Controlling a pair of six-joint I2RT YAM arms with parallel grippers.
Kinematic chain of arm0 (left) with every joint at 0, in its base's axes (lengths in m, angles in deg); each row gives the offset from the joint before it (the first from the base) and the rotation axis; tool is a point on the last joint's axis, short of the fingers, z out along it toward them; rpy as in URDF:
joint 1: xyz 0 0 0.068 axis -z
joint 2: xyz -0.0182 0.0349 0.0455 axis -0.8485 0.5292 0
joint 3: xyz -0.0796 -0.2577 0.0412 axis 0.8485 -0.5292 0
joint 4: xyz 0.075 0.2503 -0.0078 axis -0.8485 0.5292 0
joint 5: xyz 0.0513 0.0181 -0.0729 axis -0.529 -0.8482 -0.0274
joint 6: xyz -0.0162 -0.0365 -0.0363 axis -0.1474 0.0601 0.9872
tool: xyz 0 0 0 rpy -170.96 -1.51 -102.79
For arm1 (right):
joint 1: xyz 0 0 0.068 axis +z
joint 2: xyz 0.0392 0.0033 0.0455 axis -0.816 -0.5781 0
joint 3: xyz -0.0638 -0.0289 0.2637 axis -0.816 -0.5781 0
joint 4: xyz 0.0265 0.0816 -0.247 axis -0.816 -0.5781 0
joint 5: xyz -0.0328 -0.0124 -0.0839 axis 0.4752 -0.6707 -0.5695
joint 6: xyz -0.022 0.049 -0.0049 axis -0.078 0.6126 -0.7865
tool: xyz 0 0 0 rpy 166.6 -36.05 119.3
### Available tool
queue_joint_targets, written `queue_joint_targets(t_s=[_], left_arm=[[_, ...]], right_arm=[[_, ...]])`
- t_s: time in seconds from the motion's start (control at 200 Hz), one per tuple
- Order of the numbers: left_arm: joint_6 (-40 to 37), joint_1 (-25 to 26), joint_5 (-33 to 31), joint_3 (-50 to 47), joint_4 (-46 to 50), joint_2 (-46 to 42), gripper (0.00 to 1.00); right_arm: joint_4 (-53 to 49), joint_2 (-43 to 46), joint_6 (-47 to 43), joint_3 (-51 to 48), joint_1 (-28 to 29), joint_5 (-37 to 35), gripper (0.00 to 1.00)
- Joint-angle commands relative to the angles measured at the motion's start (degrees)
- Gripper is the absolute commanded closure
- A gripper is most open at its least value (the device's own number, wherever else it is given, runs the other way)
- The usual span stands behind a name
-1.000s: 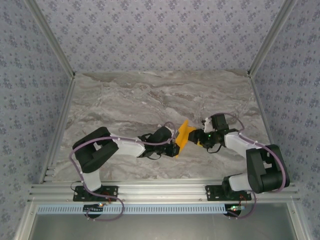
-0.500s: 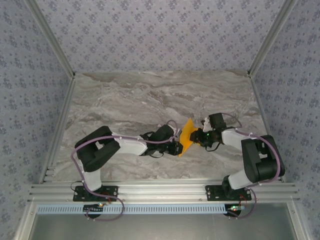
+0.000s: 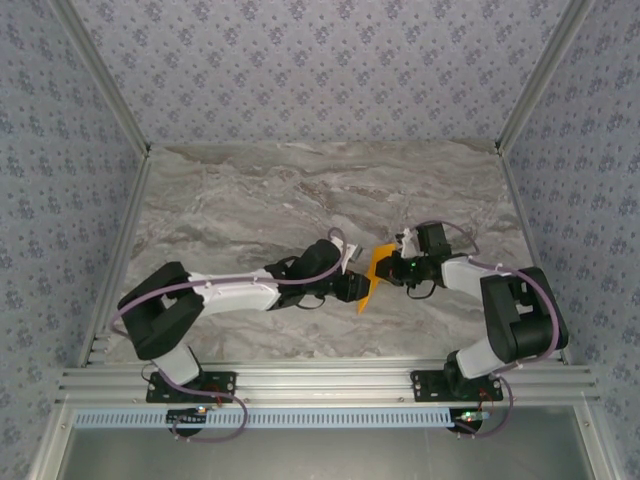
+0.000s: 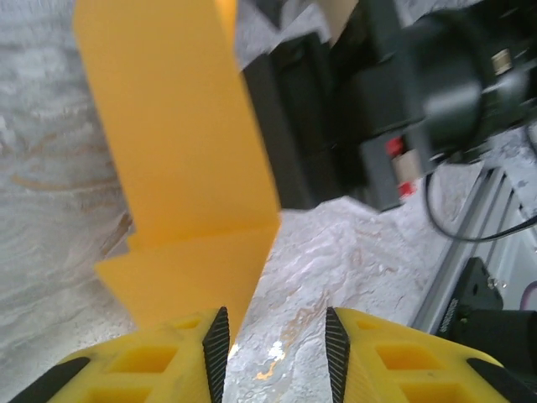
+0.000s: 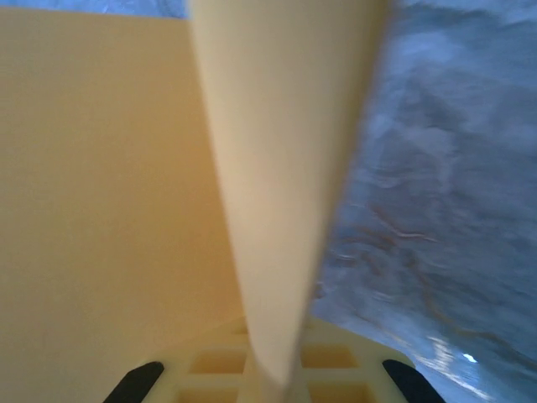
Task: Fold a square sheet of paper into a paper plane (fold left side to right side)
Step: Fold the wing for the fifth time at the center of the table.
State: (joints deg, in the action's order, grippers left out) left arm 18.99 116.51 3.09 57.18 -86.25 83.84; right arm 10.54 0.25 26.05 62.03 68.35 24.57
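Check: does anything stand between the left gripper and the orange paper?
Nothing visible does. The left gripper, open, sits at the lower corner of the paper, table showing between its fingers. The right gripper is shut on the paper from the other side.

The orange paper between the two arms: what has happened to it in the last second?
The right gripper closed on the folded orange paper and took hold, while the left gripper opened and let go. The left arm lifted its gripper, and the paper shifted slightly right. The paper stays between the two grippers; the marble table is unchanged.
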Motion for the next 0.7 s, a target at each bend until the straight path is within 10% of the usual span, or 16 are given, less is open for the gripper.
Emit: queue_joint_targets(t_s=[0.0,0.7], left_arm=[[-1.1,-0.2,-3.8,-1.6,3.0,-2.9,0.61],[-6.0,2.0,-16.4,-3.2,15.9,-7.7,0.43]], right_arm=[[5.1,-2.4,2.2,1.9,2.0,3.7,0.90],[16.7,-19.4,8.1,10.3,9.2,5.5,0.90]])
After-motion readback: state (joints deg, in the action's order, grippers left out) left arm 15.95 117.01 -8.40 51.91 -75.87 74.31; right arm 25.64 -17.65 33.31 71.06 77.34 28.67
